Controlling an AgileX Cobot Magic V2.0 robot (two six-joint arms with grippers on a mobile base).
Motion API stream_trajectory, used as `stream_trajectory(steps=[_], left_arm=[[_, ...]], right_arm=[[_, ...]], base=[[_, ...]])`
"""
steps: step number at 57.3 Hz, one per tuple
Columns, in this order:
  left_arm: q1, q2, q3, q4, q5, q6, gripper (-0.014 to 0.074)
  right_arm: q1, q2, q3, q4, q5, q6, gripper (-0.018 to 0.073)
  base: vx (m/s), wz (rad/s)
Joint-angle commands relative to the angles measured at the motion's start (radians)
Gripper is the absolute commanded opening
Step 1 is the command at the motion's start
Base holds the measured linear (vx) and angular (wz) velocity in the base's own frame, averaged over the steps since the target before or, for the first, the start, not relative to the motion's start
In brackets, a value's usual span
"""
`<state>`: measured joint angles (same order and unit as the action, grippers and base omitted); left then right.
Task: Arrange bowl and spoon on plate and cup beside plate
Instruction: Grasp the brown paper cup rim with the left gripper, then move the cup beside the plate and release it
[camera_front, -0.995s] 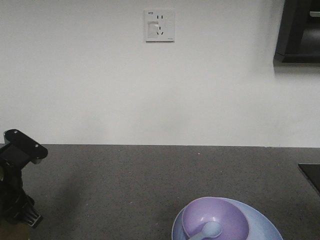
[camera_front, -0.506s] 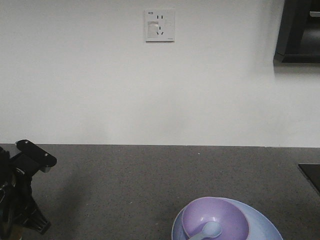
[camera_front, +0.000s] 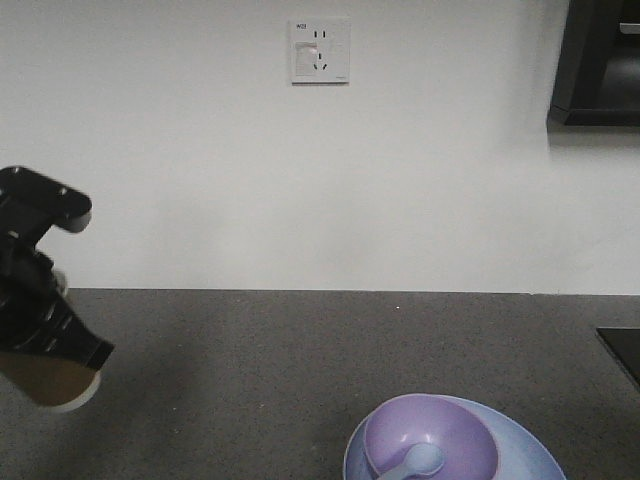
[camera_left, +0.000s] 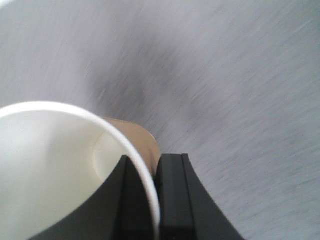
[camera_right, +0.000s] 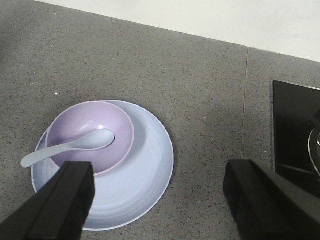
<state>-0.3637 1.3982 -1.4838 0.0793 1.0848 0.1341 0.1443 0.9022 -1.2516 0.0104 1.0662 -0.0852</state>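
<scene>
Lavender bowl (camera_right: 90, 132) — brown cup (camera_front: 50, 378)

The left gripper (camera_front: 40, 330) has climbed from the bottom left corner to the middle of the left edge in the front view. The cup (camera_front: 50, 380) has come up with it, its brown base now clear of the counter (camera_front: 300, 370).

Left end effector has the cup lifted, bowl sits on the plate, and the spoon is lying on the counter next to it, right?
Not quite: the spoon rests in the bowl on the plate, handle over the rim, as the right wrist view shows. The left end effector does grip the cup.
</scene>
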Motion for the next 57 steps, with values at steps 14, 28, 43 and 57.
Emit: stream_trajectory(steps=[14,28,43,57], left_arm=[[-0.223,0.136,-0.203,-0.068,0.012,-0.021,0.0],[-0.34,0.272,-0.255,-0.063,0.004,-0.043,0.0],[-0.419,0.38,-0.303,-0.063,0.012,-0.06,0.0],[-0.44,0.425,-0.309,-0.063,0.012,-0.062,0.0]], right_arm=[[-0.002,-0.005,-0.028,-0.005,-0.07,-0.003,0.0581],[-0.002,-0.005,-0.028,-0.005,-0.07,-0.005,0.0581],[-0.002,-0.005,-0.028,-0.005,-0.07,-0.006,0.0581],[-0.002,-0.005,-0.028,-0.005,-0.07,-0.006,0.0581]], base=[[0.0,0.0],[0.0,0.0],[0.0,0.0],[0.0,0.0]])
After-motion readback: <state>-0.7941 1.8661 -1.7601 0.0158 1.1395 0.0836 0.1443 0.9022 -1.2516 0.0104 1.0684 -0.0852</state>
